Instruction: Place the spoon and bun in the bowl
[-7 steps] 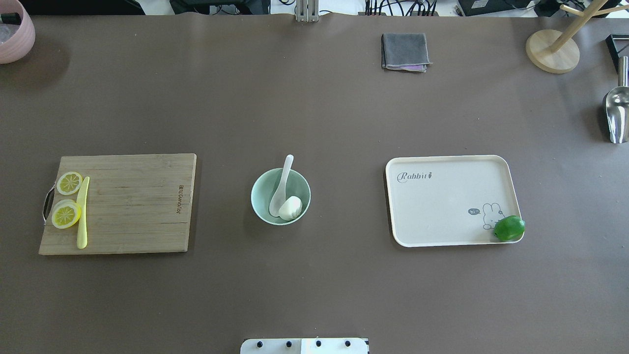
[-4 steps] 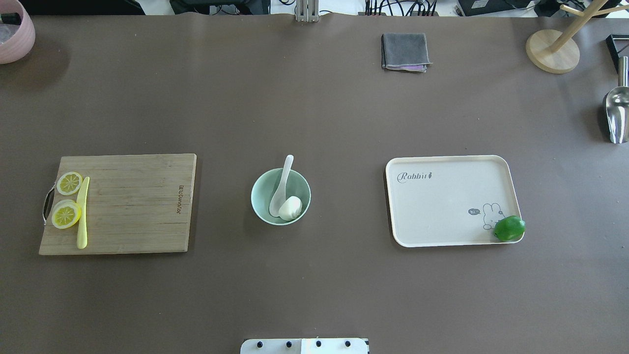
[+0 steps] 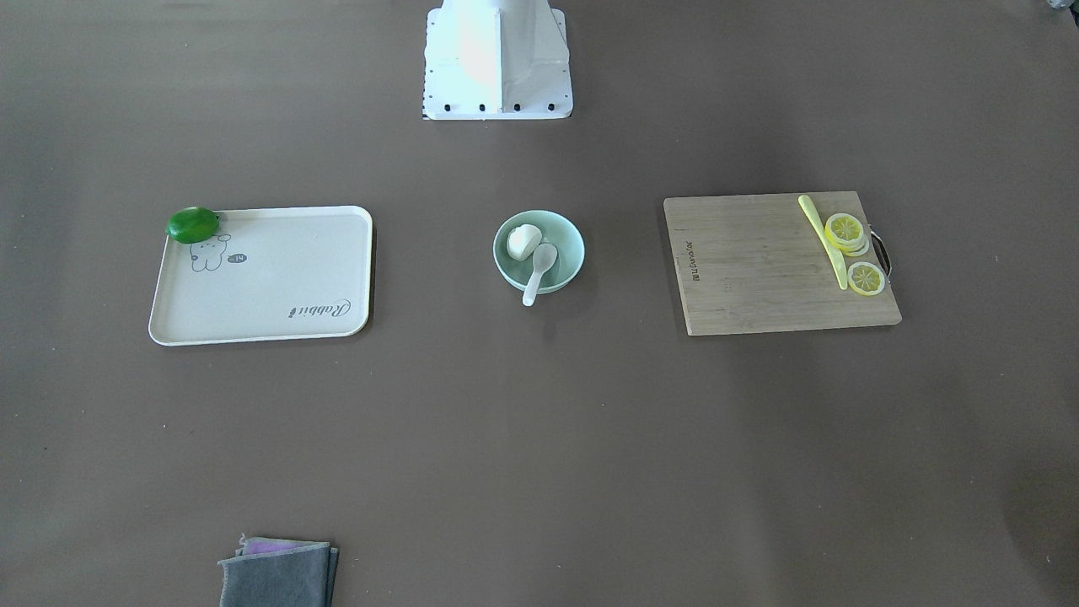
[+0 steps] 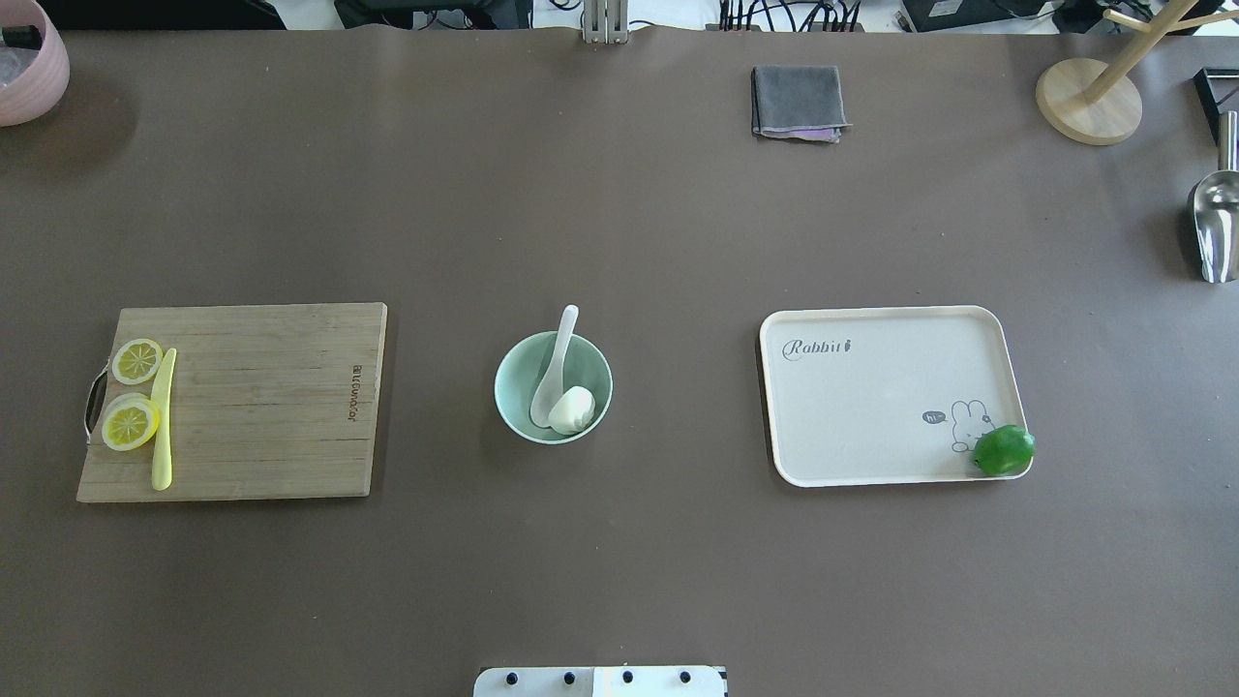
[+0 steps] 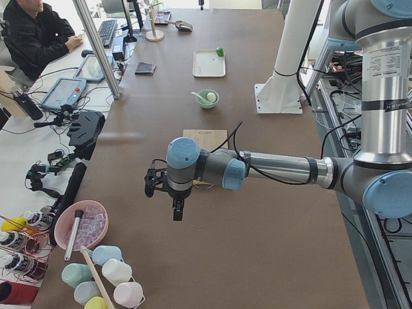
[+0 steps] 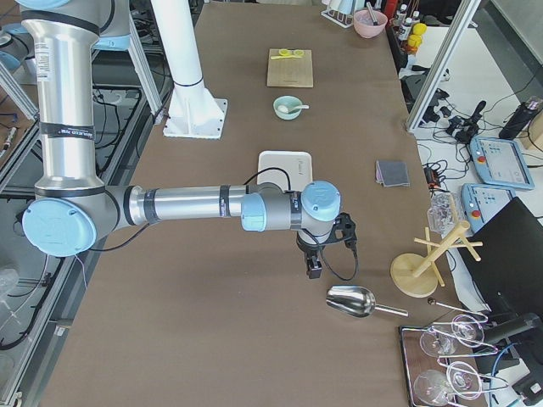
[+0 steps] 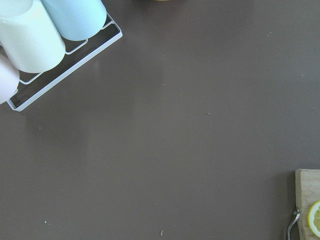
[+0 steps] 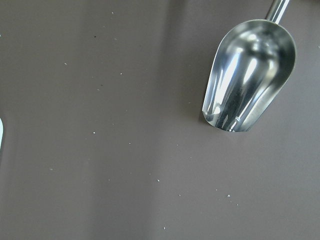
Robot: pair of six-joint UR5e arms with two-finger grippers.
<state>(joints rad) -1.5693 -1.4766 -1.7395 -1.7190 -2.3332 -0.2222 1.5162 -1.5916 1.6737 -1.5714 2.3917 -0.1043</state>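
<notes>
The mint-green bowl (image 4: 516, 385) stands at the table's middle. The white spoon (image 4: 555, 363) lies in it with its handle over the far rim. The white bun (image 4: 572, 409) sits in the bowl beside the spoon's scoop. The front-facing view shows the same bowl (image 3: 567, 245), spoon (image 3: 538, 271) and bun (image 3: 523, 241). My left gripper (image 5: 176, 211) hangs over the table's left end. My right gripper (image 6: 313, 268) hangs far off near the right end. Both show only in the side views, so I cannot tell whether they are open or shut.
A wooden cutting board (image 4: 271, 407) with lemon slices (image 4: 131, 423) and a yellow-green knife (image 4: 163, 416) lies left of the bowl. A cream tray (image 4: 871, 407) with a green lime (image 4: 1004, 450) lies to the right. A grey cloth (image 4: 797, 101) and a metal scoop (image 4: 1215, 223) lie further off.
</notes>
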